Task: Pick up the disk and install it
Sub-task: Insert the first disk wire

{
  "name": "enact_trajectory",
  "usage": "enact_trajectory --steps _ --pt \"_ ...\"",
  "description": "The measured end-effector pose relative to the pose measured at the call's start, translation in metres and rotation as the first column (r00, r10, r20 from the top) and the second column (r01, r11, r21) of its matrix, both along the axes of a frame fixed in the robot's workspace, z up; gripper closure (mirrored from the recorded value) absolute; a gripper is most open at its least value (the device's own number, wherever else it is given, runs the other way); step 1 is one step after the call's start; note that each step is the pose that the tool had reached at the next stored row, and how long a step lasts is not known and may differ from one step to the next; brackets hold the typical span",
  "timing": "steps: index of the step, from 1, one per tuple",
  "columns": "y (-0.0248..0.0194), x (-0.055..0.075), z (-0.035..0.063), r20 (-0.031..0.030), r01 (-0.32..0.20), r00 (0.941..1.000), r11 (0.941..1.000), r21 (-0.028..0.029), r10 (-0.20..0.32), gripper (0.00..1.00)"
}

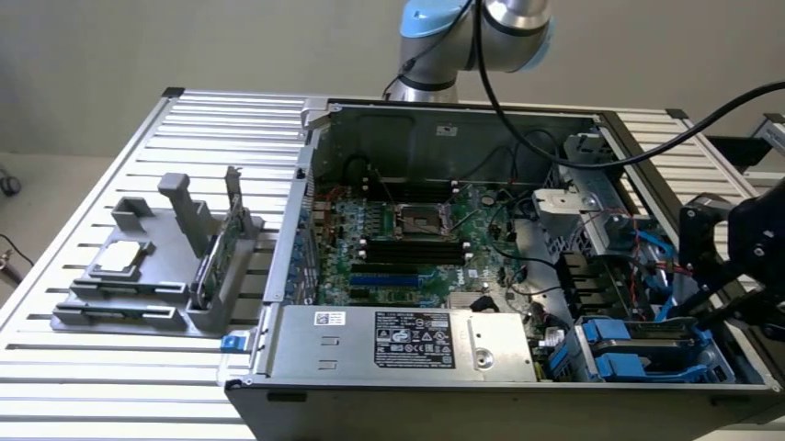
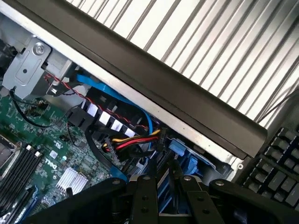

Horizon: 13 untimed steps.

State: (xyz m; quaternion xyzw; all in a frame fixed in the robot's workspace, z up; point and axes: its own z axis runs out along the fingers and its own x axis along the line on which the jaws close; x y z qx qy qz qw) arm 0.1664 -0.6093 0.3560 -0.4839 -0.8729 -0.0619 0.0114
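We are gripping the disk with the gripper narrowed onto it, at the computer case near corner on the exterior view's right, judging its blue rails should enter the bay squarely.

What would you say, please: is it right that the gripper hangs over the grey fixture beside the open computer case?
Not quite. The exterior view shows the gripper hanging at the blue-railed disk in the corner of the open computer case, at that view's right; the grey fixture stands beside the case, at that view's left.
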Motion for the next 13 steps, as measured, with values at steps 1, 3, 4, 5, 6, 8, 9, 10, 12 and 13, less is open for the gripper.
enact_trajectory --steps 1,3,4,5,6,8,9,10,12,13 --pt "0.0 0.0 0.0 -0.0004 0.008 1.0 1.0 0.0018 -0.008 0.75" --pt "0.0 -0.0002 0.0 -0.0015 0.025 0.9997 0.9997 0.0057 -0.025 0.73" --pt "0.0 -0.0003 0.0 -0.0021 0.034 0.9994 0.9994 0.0078 -0.034 0.73" --pt "0.0 -0.0004 0.0 -0.0026 0.042 0.9991 0.9991 0.01 -0.042 0.67" --pt "0.0 -0.0005 0.0 -0.0031 0.051 0.9987 0.9986 0.0123 -0.051 0.67" --pt "0.0 -0.0006 0.0001 -0.0043 0.067 0.9978 0.9976 0.0166 -0.067 0.67" --pt "0.0 -0.0007 0.0 -0.0051 0.075 0.9972 0.997 0.0182 -0.075 0.67" --pt "0.0 -0.0007 0.0 -0.006 0.084 0.9965 0.9963 0.0195 -0.083 0.67" --pt "-0.0001 -0.0009 0.0 -0.0079 0.1 0.995 0.9947 0.0222 -0.1 0.67" --pt "-0.0001 -0.0009 -0.0001 -0.0092 0.107 0.9942 0.9939 0.0251 -0.107 0.67"
